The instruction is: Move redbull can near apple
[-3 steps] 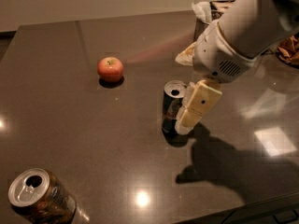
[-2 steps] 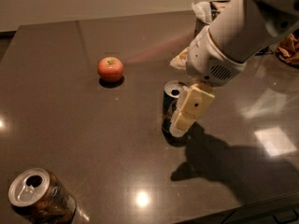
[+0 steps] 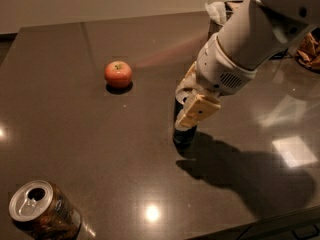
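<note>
Far to the left of the gripper and nearer to the camera, at the lower corner of the glossy dark brown table [image 3: 75, 149], stands a wide can with brownish patterned sides and an open silver top [image 3: 42, 211]. Up and to the left of the gripper, well apart from it, the small round red-orange apple [image 3: 118, 74] with a yellowish patch at the stem sits on the table.

The cream-coloured gripper [image 3: 184, 109] is in the middle of the table, lowered over the slim redbull can [image 3: 183, 134]. The can stands upright directly under and inside the gripper. Its dark body shows, and its top is partly hidden. I cannot tell if the gripper is closed on the can or just around it.

The thick white robot arm [image 3: 245, 44] goes up and right from the gripper. Behind it, at the far right edge, lie a white crumpled thing [image 3: 217, 11] and a brown crumpled thing [image 3: 307, 46].
</note>
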### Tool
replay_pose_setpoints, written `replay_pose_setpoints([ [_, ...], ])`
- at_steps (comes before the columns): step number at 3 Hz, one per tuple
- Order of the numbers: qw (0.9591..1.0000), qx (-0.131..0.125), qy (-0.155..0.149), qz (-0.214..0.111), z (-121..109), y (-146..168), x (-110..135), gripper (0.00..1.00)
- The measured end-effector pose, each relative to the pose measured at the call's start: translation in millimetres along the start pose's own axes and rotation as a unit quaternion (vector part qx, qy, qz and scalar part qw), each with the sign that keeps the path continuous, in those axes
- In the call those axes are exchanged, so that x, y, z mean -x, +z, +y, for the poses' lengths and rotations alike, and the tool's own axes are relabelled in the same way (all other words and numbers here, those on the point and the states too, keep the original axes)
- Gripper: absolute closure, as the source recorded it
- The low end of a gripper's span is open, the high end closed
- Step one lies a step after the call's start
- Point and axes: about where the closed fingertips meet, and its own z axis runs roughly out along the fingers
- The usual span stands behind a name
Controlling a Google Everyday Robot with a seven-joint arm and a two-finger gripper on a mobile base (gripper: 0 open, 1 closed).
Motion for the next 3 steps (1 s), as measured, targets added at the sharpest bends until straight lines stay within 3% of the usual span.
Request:
replay_pose_setpoints([
  [1,1.0000,0.002,0.002,-0.001,-3,-4,3,0.62],
  [2,1.0000,0.002,0.005,-0.008,-23,-9,21,0.86],
  [3,0.9997,-0.002,0.010,-0.022,-54,-10,48,1.00],
])
